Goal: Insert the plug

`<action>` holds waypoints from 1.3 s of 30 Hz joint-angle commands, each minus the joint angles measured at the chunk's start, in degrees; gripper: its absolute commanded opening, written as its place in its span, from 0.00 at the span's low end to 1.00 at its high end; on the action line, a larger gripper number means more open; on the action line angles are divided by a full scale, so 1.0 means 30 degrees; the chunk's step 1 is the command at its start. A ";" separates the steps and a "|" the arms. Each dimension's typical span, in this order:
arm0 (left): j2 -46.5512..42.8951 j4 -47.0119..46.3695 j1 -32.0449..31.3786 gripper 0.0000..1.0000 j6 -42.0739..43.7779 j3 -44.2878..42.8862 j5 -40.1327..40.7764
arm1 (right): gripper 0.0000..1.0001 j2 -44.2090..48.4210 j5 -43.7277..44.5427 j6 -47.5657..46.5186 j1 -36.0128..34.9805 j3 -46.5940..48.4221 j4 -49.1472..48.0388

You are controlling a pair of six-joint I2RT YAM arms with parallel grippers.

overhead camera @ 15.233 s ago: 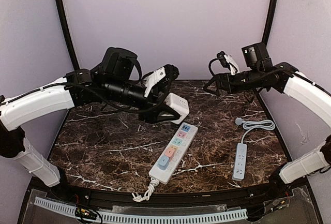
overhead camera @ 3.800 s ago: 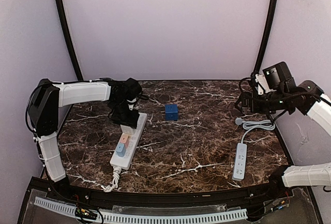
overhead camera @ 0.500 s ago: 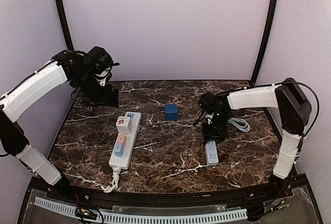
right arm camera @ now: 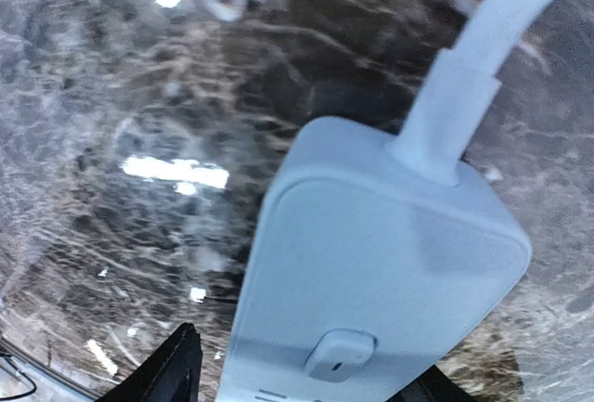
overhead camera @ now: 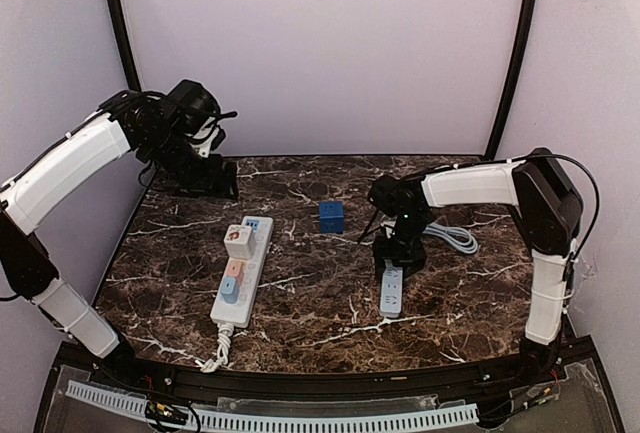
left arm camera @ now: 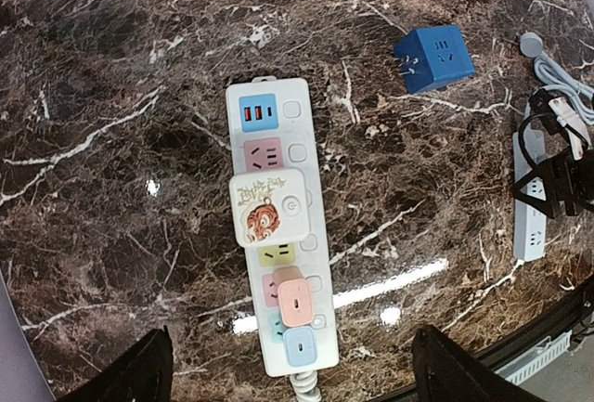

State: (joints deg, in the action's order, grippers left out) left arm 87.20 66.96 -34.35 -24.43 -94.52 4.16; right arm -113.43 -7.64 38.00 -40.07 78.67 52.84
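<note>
The small grey power strip (overhead camera: pixel 391 291) lies right of the tabletop's centre. Its long axis runs far to near, with the cable end toward the far edge. The right gripper (overhead camera: pixel 394 253) straddles that end, but I cannot tell if it grips. The left gripper (overhead camera: pixel 208 179) is spread wide and empty.

dark marble table (overhead camera: pixel 300 303), white veins, glossy. left of centre: long white power strip (left arm camera: pixel 311 188), coloured sockets, lying lengthwise front to back, its coiled cord (overhead camera: pixel 215 353) at near edge. centre back: blue cube adapter (overhead camera: pixel 332 216), alone. right of centre: small pale grey strip (overhead camera: pixel 391 291), its cable (overhead camera: pixel 455 238) looped behind it.
</note>
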 commanded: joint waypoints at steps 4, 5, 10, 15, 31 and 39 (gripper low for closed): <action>0.0748 -0.2399 -0.0380 0.89 0.2602 -0.0602 -0.1044 | 0.74 0.0425 -0.1965 -0.0955 -0.0213 0.0266 -0.2233; 0.0753 -0.2721 -0.0488 0.89 0.3248 -0.0544 -0.1119 | 0.76 0.0675 -0.1881 -0.1036 -0.0094 0.0260 -0.2148; 0.1099 -0.5532 -0.0562 0.89 0.5349 -0.0136 -0.2373 | 0.91 0.2059 -0.1669 -0.1757 0.0500 0.0368 -0.1534; 0.2347 -0.7020 -0.0562 0.89 0.7739 -0.0445 -0.3976 | 0.99 0.3192 -0.1087 -0.2706 0.0705 0.0267 -0.0468; 0.5768 -0.8931 -0.0577 0.85 1.8208 -0.1826 -0.7731 | 0.99 0.8317 0.0845 -0.3440 0.1596 -0.3279 -0.0156; 0.8483 -0.8462 -0.0072 0.86 2.0112 -0.3559 -0.8910 | 0.99 1.0151 0.0795 -0.2880 0.1728 -0.4422 -0.0161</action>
State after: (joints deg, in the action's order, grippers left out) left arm 109.69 38.65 -35.44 31.18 -102.26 -19.38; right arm -85.21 -5.74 28.58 -35.18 66.54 52.25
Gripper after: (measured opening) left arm 0.868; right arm 0.986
